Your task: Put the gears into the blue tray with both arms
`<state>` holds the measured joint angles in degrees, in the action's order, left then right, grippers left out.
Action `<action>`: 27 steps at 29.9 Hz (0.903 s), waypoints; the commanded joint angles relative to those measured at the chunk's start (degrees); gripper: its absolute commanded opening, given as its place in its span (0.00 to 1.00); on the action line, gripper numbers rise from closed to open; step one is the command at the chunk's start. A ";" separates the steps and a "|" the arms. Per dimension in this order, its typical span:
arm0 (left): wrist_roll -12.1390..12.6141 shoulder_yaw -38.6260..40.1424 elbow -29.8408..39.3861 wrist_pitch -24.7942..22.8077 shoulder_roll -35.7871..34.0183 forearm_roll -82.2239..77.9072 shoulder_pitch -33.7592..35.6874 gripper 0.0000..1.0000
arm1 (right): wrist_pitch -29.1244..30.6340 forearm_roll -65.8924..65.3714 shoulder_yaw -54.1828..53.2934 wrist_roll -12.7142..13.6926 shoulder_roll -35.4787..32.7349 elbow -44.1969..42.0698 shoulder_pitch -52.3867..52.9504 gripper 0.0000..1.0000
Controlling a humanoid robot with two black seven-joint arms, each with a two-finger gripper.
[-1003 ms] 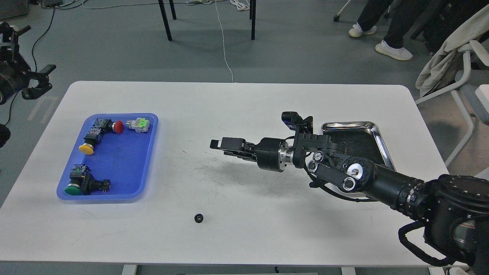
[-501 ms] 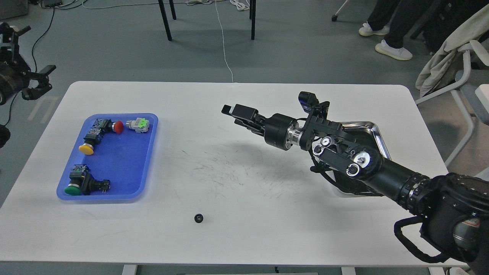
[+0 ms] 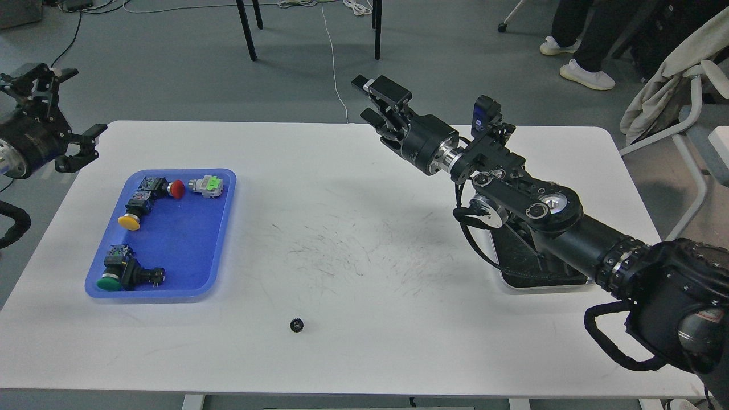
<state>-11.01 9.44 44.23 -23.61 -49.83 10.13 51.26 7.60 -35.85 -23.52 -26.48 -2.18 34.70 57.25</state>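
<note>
Sitting on the white tabletop [image 3: 364, 171] near the front edge is one gear [image 3: 296, 325], a tiny black toothed wheel, all by itself and well apart from both hands. Only one gear shows up in this view.

The blue tray [image 3: 219, 239] is over on the left side of the tabletop. It's got push-buttons in it: a red one [image 3: 165, 187] and a yellow one [image 3: 135, 212] toward the back, a green one [image 3: 121, 274] near the front left corner, plus a small grey part with a green top [image 3: 206, 185] at the back rim. No gear in the tray.

The right arm [image 3: 541, 222] reaches in from the lower right, angled up and to the left, with the right hand [image 3: 373, 101] raised high above the far edge of the tabletop. Its fingers look spread apart with nothing between them, so released and empty.

The left hand [image 3: 60, 119] is at the left border, up off the tabletop and behind the tray's far-left corner. Its fingers are splayed wide, holding nothing.

A steel tray [image 3: 541, 282] lies on the right side, mostly hidden under the right arm.
</note>
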 commanded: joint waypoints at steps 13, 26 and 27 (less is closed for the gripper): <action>1.86 -1.88 22.03 0.33 -15.20 -16.89 0.24 0.99 | -0.57 15.19 -4.61 1.44 -14.33 0.63 -0.03 0.84; 5.20 0.05 43.21 -4.39 -33.31 -32.01 1.12 0.98 | 0.31 20.74 -4.87 2.05 -21.99 0.98 -0.47 0.88; 5.30 -0.03 44.52 -4.39 -33.93 -32.19 0.86 0.98 | 0.31 20.74 -4.87 2.05 -22.25 0.98 -0.56 0.89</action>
<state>-5.76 9.00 85.54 -28.04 -81.26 -20.02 52.25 7.88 -15.14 -28.28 -24.44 -23.62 35.70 56.86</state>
